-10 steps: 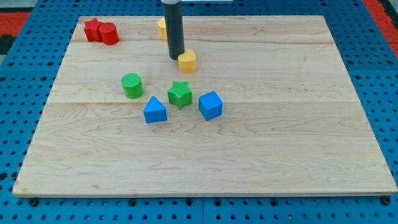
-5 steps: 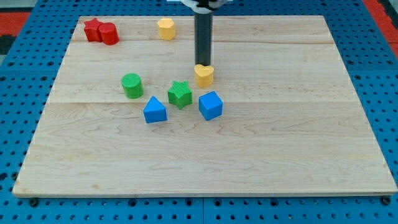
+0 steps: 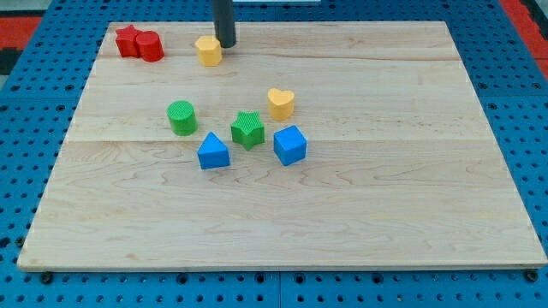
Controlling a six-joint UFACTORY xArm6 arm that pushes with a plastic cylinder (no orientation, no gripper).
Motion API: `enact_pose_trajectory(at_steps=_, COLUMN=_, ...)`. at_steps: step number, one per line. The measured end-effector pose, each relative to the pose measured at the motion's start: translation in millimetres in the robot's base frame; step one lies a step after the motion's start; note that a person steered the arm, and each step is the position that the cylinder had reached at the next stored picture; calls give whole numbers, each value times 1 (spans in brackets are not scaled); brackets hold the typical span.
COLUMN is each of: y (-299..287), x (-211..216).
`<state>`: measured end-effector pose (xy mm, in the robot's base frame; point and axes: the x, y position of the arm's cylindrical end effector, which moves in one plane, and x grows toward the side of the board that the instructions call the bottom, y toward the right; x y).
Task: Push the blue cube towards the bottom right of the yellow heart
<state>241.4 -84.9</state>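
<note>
The blue cube sits near the board's middle, just below the yellow heart. My tip is near the view's top, touching the upper right side of a yellow hexagonal block, far up and left of the cube and heart.
A green star lies left of the blue cube, a blue triangular block farther left, and a green cylinder beyond it. A red star and a red cylinder sit at the top left corner of the wooden board.
My tip pushed the yellow heart down and right, then left it and moved up and left to the yellow hexagonal block, which has shifted left and slightly down.
</note>
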Motion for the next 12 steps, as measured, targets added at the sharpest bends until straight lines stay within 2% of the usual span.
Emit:
enact_pose_trajectory(at_steps=1, y=-28, x=-20)
enact_pose_trajectory(at_steps=2, y=-43, x=9)
enact_pose_trajectory(at_steps=3, y=-13, x=47)
enact_pose_trajectory(at_steps=5, y=1, x=58)
enact_pose_trajectory(at_steps=6, y=13, x=50)
enact_pose_trajectory(at_steps=7, y=30, x=91)
enact_pose_trajectory(at_steps=8, y=37, x=103)
enact_pose_trajectory(at_steps=9, y=0, x=68)
enact_pose_trajectory(at_steps=10, y=-8, x=62)
enact_pose_trajectory(at_steps=11, y=6, x=72)
enact_pose_trajectory(at_steps=12, y=60, x=105)
